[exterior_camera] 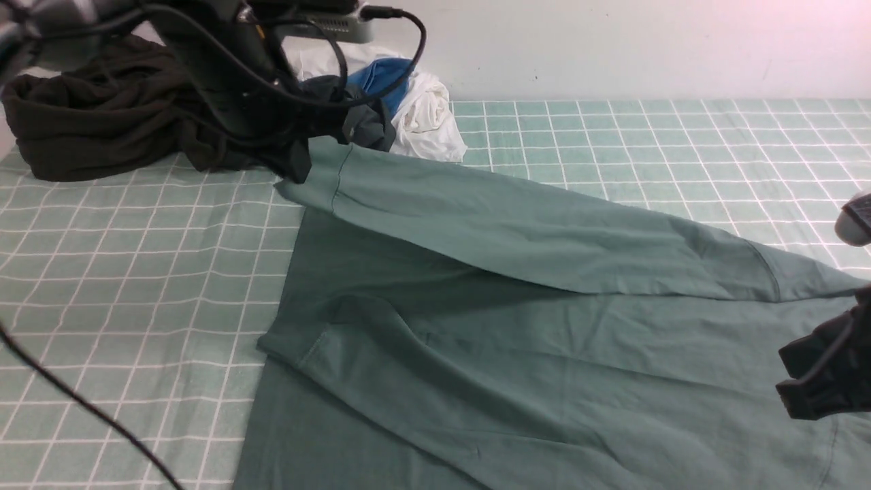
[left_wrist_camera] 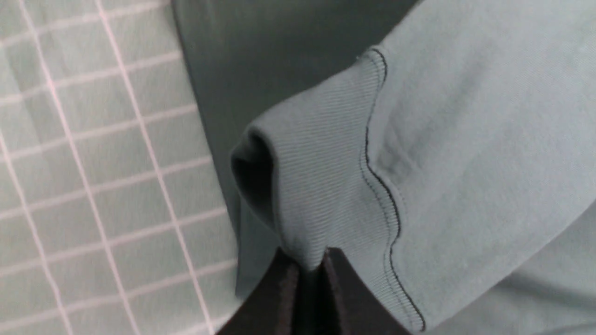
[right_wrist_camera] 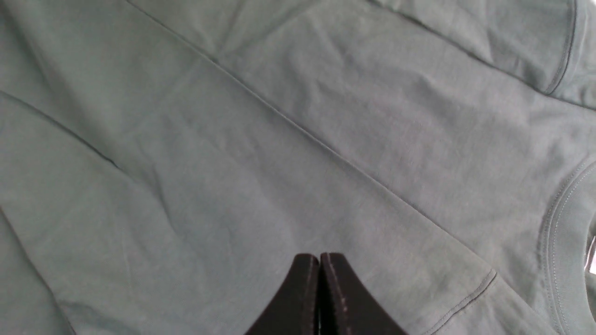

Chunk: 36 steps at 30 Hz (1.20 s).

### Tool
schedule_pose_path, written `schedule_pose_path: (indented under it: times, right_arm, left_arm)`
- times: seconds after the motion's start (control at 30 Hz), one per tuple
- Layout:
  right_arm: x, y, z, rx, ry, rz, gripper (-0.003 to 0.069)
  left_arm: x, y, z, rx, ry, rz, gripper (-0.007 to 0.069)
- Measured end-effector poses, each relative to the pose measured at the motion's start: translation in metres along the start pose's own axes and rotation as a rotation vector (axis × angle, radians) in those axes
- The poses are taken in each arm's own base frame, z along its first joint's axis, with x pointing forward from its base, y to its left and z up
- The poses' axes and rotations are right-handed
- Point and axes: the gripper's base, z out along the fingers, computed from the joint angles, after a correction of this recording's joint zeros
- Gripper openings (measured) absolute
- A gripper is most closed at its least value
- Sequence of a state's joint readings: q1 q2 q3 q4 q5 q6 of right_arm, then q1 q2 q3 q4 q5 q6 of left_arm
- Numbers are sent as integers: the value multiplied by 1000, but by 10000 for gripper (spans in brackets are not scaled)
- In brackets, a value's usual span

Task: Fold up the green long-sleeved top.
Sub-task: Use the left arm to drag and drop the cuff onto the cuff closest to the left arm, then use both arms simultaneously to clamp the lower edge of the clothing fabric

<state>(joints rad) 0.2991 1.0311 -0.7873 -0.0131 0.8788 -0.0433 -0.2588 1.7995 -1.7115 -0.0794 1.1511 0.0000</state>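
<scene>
The green long-sleeved top [exterior_camera: 544, 367] lies spread over the checked cloth from the middle to the right. One long sleeve [exterior_camera: 517, 231] stretches across it, lifted at its far left end. My left gripper [exterior_camera: 299, 160] is shut on that sleeve's ribbed cuff [left_wrist_camera: 316, 186] and holds it above the cloth. The other sleeve's cuff [exterior_camera: 299, 347] lies folded on the body. My right gripper [right_wrist_camera: 320, 256] is shut and empty, hovering over the top's body near the ribbed neck [right_wrist_camera: 565, 223]; its arm shows at the front view's right edge [exterior_camera: 827, 374].
A very dark blackish-green garment [exterior_camera: 109, 109] is heaped at the back left. White [exterior_camera: 429, 112] and blue [exterior_camera: 381, 75] garments lie behind my left arm. A black cable [exterior_camera: 81, 408] crosses the checked cloth [exterior_camera: 136, 272] at front left. A white wall stands behind.
</scene>
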Motion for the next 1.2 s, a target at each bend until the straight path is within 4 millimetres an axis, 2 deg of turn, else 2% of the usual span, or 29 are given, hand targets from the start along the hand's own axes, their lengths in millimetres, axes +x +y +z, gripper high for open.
schedule_pose_path:
  times: [0.03, 0.07, 0.13, 0.17, 0.2, 0.27, 0.3, 0.33, 0.4, 0.5, 0.6, 0.7, 0.73, 0.8, 0.97, 1.07, 1.2]
  right_arm:
    - [0, 0, -1, 0, -4, 1, 0]
    - [1, 1, -7, -8, -26, 9, 0]
    - [2, 3, -14, -14, -55, -1, 2]
    - [2, 4, -15, -17, -57, -4, 3]
    - [2, 7, -19, -27, -71, -17, 6]
    - [4, 11, -22, -36, -75, -46, 10]
    - [4, 12, -22, -39, -71, -52, 10]
    - [5, 15, -22, -45, -58, -78, 13]
    - [8, 20, -22, -54, -27, -112, 25]
    - [12, 24, -24, -67, 21, -138, 51]
    - [15, 28, -31, -86, 98, -162, 108]
    - [19, 31, -38, -104, 175, -193, 194]
    - [20, 31, -38, -108, 181, -197, 205]
    - [22, 33, -39, -125, 202, -205, 263]
    - [22, 35, -39, -144, 196, -197, 313]
    - [20, 35, -38, -148, 174, -193, 316]
    - [18, 36, -38, -149, 156, -193, 316]
  left_arm:
    - [3, 0, -1, 0, 3, 0, 24]
    - [30, -2, -5, 9, 27, -14, 24]
    - [64, -6, 2, 19, 73, -15, 24]
    - [71, -8, 4, 23, 74, -14, 24]
    - [99, -14, 14, 39, 111, -6, 24]
    - [126, -22, 28, 53, 136, 11, 29]
    - [129, -23, 29, 55, 137, 12, 31]
    - [146, -25, 42, 57, 160, 21, 42]
    - [163, -27, 56, 52, 185, 35, 84]
    - [169, -26, 59, 43, 206, 59, 171]
    - [170, -24, 54, 20, 229, 100, 304]
    - [179, -28, 39, 25, 297, 250, 449]
    - [180, -29, 38, 27, 302, 262, 456]
    - [196, -44, 30, 61, 363, 416, 509]
    - [243, -74, 45, 138, 482, 769, 525]
    - [267, -82, 56, 150, 506, 953, 525]
    - [275, -83, 68, 131, 488, 1031, 525]
